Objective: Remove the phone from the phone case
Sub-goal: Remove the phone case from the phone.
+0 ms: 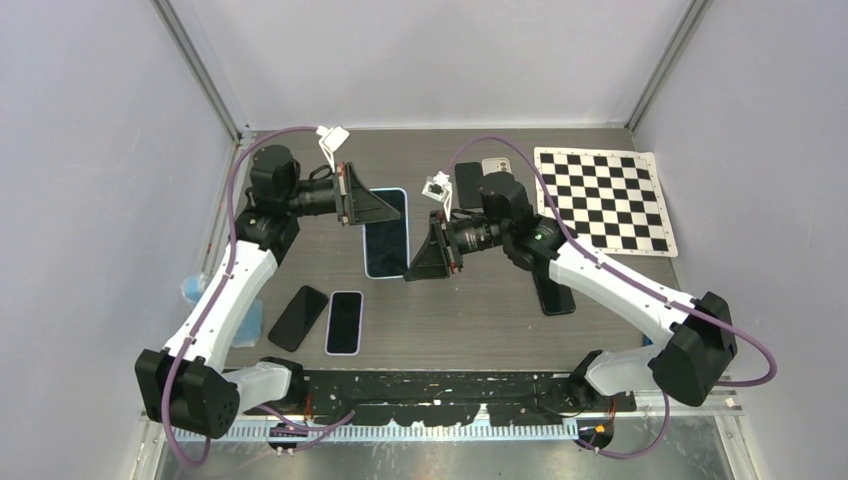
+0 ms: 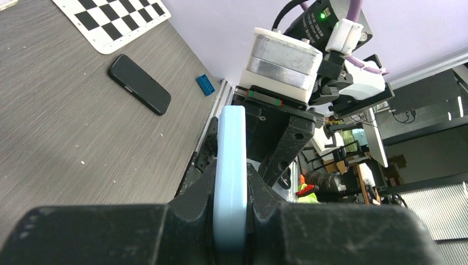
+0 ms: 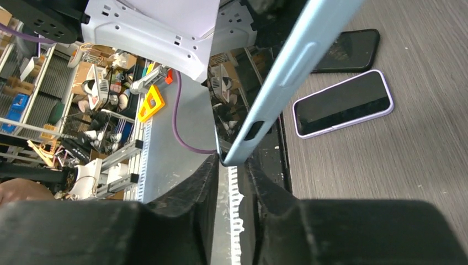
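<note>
Gripping cased phone (image 1: 387,250) edge-on, left gripper (image 2: 232,190) clenched; right gripper (image 3: 232,168) straddling its corner, grip unclear

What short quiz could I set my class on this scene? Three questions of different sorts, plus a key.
1. True or false: the left gripper is clamped on the light blue phone case.
2. In the top view, the checkerboard lies: A far right; B near left; C centre.
3. Fill in: beside the purple-edged phone lies a bare phone coloured ___.
Key: 1 true; 2 A; 3 black.
</note>
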